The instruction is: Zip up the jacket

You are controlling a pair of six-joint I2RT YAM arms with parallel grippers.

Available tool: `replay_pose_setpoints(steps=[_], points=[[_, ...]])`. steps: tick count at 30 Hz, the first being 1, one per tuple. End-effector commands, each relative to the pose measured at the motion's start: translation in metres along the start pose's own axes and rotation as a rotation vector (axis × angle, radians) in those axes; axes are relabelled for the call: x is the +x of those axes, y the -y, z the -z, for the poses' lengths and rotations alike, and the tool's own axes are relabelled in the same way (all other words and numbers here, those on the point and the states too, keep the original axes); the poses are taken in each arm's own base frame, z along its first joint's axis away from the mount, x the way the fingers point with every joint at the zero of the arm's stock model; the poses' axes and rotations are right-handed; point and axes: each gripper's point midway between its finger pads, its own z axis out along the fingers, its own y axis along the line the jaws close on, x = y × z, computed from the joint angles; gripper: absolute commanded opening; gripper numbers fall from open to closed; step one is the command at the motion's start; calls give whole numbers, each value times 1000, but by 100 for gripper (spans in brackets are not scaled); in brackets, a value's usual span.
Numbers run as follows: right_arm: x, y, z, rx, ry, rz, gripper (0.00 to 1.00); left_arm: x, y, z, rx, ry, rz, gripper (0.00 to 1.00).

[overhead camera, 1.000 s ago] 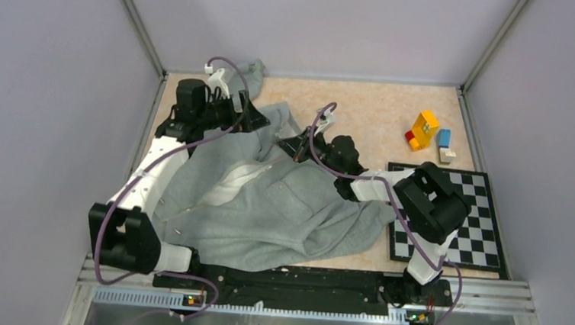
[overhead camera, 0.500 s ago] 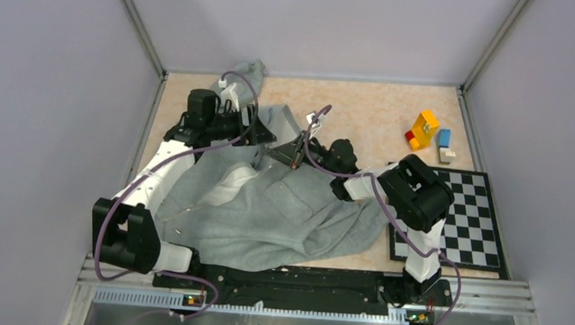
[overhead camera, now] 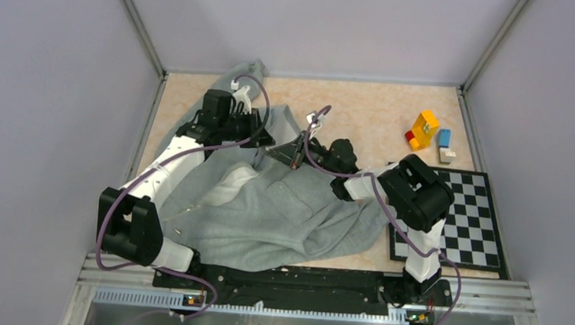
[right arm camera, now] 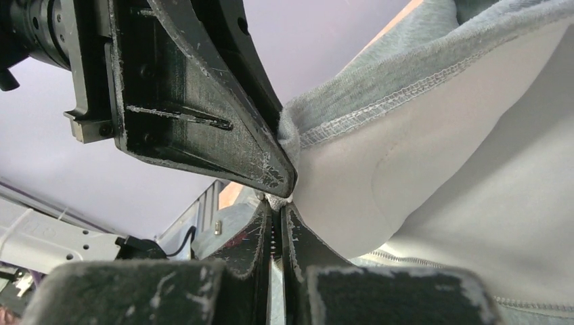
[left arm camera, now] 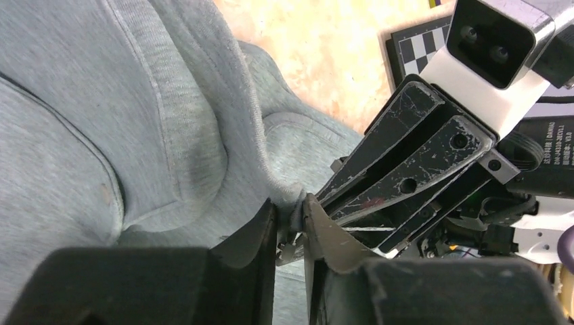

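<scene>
The light grey jacket (overhead camera: 281, 208) lies rumpled across the left and middle of the table, with its white lining (overhead camera: 225, 185) showing. My left gripper (overhead camera: 264, 139) and right gripper (overhead camera: 289, 153) meet tip to tip at its raised front edge. In the left wrist view, the left gripper (left arm camera: 290, 206) is shut on the grey fabric edge (left arm camera: 291, 196), and a small metal zipper piece (left arm camera: 290, 252) hangs between its fingers. In the right wrist view, the right gripper (right arm camera: 276, 210) is shut on the jacket edge, with zipper teeth (right arm camera: 273, 237) between its fingers and the lining (right arm camera: 420, 183) draped to the right.
A black-and-white chessboard mat (overhead camera: 460, 220) lies at the right. Behind it stand a yellow and red block stack (overhead camera: 423, 131) and small blue and white blocks (overhead camera: 445, 145). Grey walls enclose the table on three sides.
My left arm has swung right to the right gripper, and its jaws have closed on the jacket edge. The right arm shifted slightly left early on, then held still.
</scene>
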Motion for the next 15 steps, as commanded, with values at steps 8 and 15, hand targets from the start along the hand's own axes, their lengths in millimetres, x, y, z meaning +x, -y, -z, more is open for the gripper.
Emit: replay_pose_setpoints(steps=[8,15], points=[[-14,1,7,108,50,150,32,-20,3,7,-60,57,64,0],[-7,5,14,453,-1,562,61,-16,-6,17,-193,40,261,0]])
